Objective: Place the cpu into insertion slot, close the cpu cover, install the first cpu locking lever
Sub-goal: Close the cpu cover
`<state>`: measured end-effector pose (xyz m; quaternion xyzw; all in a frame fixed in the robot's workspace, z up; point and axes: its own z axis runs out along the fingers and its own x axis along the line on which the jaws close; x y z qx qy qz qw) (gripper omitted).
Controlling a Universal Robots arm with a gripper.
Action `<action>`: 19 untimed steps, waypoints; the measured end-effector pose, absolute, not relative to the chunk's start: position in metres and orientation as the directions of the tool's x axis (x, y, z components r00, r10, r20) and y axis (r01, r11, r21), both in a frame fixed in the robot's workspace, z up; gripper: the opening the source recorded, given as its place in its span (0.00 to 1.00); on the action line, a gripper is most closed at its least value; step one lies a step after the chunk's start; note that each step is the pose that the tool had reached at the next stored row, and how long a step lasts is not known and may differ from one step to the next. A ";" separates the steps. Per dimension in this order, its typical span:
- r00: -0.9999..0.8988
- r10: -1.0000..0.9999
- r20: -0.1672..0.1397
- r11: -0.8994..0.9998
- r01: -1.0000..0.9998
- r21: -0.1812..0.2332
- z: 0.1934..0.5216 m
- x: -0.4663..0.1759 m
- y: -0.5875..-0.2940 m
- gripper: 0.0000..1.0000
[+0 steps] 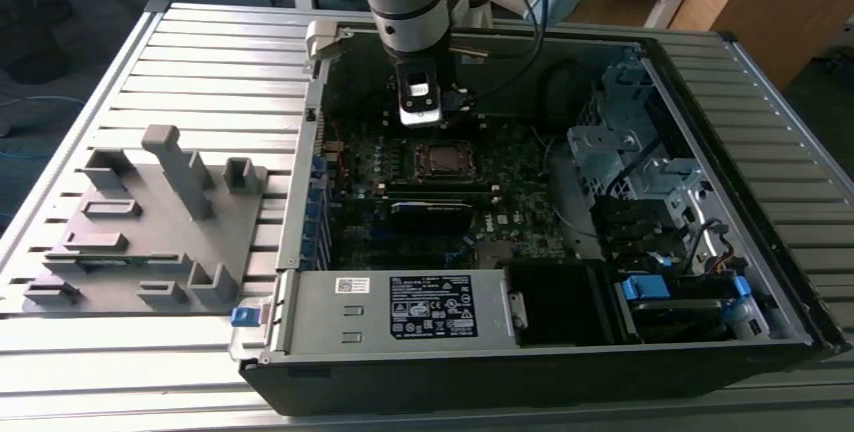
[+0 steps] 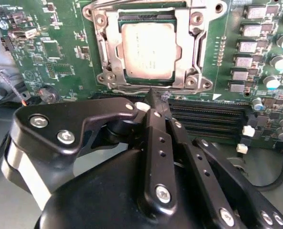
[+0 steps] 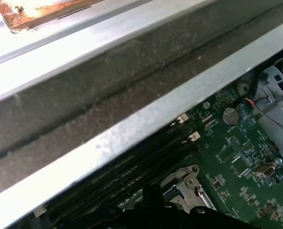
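Inside the open computer case (image 1: 534,352), the cpu (image 2: 148,50) lies flat in its socket (image 1: 434,158), dull silver top up. The cpu cover (image 2: 186,52), a silver frame, lies down around it. A thin wire lever (image 2: 127,89) runs along the socket edge nearest my gripper. My gripper (image 2: 154,98) is shut, its black fingers pressed together, and the tip sits right at that edge next to the lever wire. I cannot tell whether it touches the wire. In the exterior view the gripper (image 1: 422,120) hangs just behind the socket. A socket corner (image 3: 189,183) shows in the first wrist view.
Black memory slots (image 2: 213,119) lie beside the socket, close to the fingers. The case's metal wall (image 3: 131,129) is close behind the arm. A power supply (image 1: 400,307) and a drive cage (image 1: 641,152) take up the case's other sides. A grey fixture plate (image 1: 147,222) lies at the exterior view's left.
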<state>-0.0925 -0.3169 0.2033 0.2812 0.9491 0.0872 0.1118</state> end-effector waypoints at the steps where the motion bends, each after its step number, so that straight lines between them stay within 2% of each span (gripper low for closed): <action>1: -0.817 0.553 -0.163 0.827 0.514 0.228 0.203 -0.093 -0.317 0.10; 19: -0.820 0.553 -0.150 0.827 0.518 0.219 0.217 -0.083 -0.317 0.10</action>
